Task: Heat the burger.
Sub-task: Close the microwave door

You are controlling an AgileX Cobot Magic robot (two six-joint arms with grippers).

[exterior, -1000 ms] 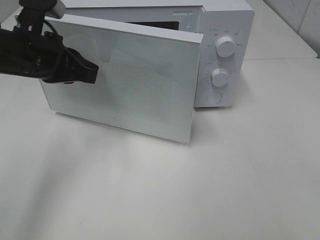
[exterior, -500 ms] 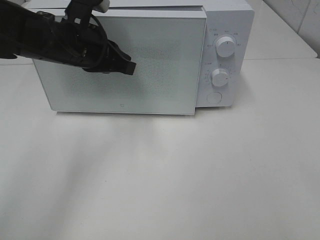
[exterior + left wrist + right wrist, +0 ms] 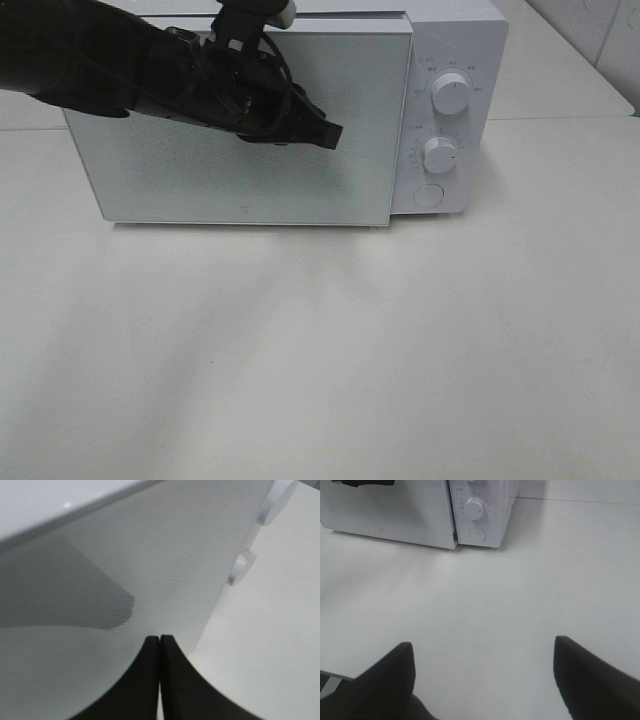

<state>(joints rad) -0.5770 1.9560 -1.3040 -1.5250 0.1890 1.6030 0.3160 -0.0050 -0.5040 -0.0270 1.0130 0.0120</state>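
The burger is hidden from every view. The white microwave (image 3: 452, 40) stands at the back of the table with its glass door (image 3: 200, 175) nearly shut, still slightly ajar. My left gripper (image 3: 331, 134) is shut with nothing between its fingers, and its tips sit in front of the door's upper right part. The left wrist view shows the two black fingertips (image 3: 150, 652) pressed together close to the door (image 3: 175, 555). My right gripper (image 3: 482, 652) stands open and empty low over the table, well in front of the microwave (image 3: 490, 510).
Two round knobs (image 3: 450, 96) (image 3: 439, 156) and a round button (image 3: 429, 195) sit on the microwave's right panel. The white table (image 3: 330, 350) stretches in front. A tiled wall (image 3: 600, 30) rises at the back right.
The microwave door swung from ajar to nearly shut. My left arm swept rightward across the door front, its gripper staying shut. The right gripper has not changed.
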